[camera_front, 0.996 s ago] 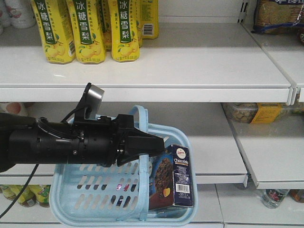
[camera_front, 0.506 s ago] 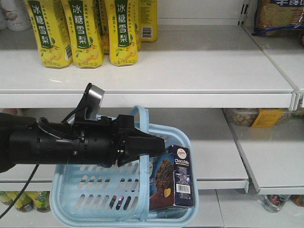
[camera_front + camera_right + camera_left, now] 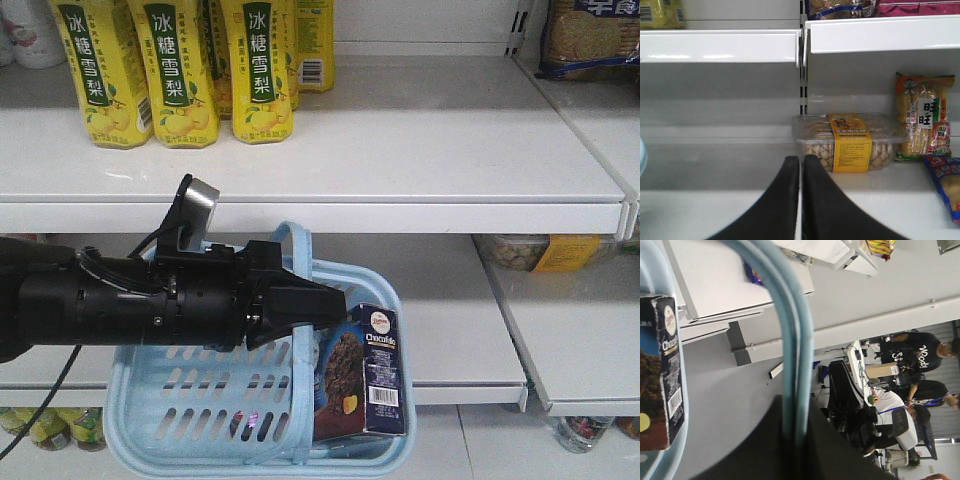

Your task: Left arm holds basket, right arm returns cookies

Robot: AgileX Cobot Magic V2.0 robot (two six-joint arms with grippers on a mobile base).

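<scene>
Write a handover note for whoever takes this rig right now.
Grippers: the left gripper is shut on the basket handle, holding it up in front of the shelves. The right gripper is shut and empty, facing a shelf with a clear snack tub.
Things: the cookies stand upright in the basket's right end, untouched.
Done: basket held.
Left: open the right gripper, grasp the cookies, lift them out, set them on the shelf.
</scene>
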